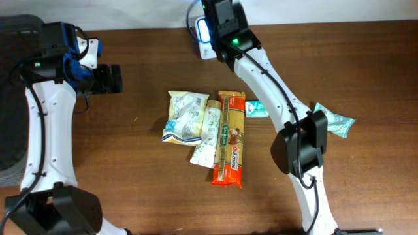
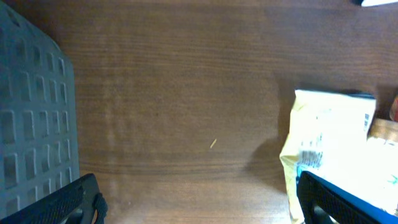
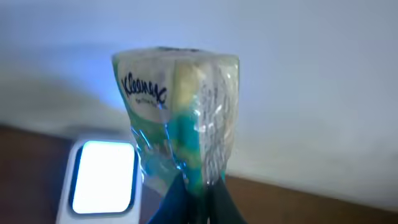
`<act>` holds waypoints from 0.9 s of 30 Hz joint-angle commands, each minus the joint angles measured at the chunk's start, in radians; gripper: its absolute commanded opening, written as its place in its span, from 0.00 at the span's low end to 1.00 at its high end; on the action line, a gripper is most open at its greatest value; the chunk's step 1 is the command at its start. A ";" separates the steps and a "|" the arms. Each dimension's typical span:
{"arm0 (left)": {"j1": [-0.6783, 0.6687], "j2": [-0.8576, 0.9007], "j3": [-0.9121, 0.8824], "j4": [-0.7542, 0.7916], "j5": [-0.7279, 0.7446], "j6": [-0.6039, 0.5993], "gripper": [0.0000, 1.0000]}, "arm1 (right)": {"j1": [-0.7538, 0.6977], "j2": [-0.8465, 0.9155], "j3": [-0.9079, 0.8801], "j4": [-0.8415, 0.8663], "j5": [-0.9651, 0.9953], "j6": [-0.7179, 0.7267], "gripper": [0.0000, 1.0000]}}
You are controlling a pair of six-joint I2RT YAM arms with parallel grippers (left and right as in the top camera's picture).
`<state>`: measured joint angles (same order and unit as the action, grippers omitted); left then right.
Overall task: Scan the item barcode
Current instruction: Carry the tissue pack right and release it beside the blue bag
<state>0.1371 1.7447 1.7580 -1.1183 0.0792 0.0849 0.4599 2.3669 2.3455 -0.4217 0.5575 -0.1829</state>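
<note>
one kleenex pack (image 3: 177,118) is clenched in your right gripper (image 3: 198,186) just by the lit scanner (image 3: 102,180) at the bench's far edge, so turn its barcode side squarely toward the glow and hold steady, while your left gripper (image 2: 199,202) hangs released.

Right arm (image 1: 274,85) reaches far back, wrist above glowing scanner (image 1: 202,30). Left gripper (image 1: 116,78) open, over bare wood at left. Mid-table: snack bag (image 1: 185,117), white pouch (image 1: 208,138), orange pasta pack (image 1: 230,140), touching.

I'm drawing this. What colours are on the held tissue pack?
Teal and white on the clear plastic Kleenex tissue pack, best in right wrist view.
</note>
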 commanded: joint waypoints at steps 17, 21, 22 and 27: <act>0.003 -0.010 0.008 0.002 0.011 -0.010 0.99 | 0.005 0.006 0.016 -0.143 -0.242 -0.116 0.04; 0.004 -0.010 0.008 0.002 0.011 -0.010 0.99 | -0.103 -0.298 0.016 -0.625 -0.626 0.298 0.04; 0.003 -0.010 0.008 0.002 0.011 -0.010 0.99 | -0.154 -0.336 0.016 -0.731 -0.689 0.343 0.04; 0.002 -0.010 0.008 0.002 0.011 -0.010 0.99 | -0.484 -0.291 -0.043 -1.180 -0.723 0.380 0.04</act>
<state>0.1371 1.7447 1.7580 -1.1160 0.0795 0.0849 0.0677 2.0331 2.3558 -1.5482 -0.1333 0.1734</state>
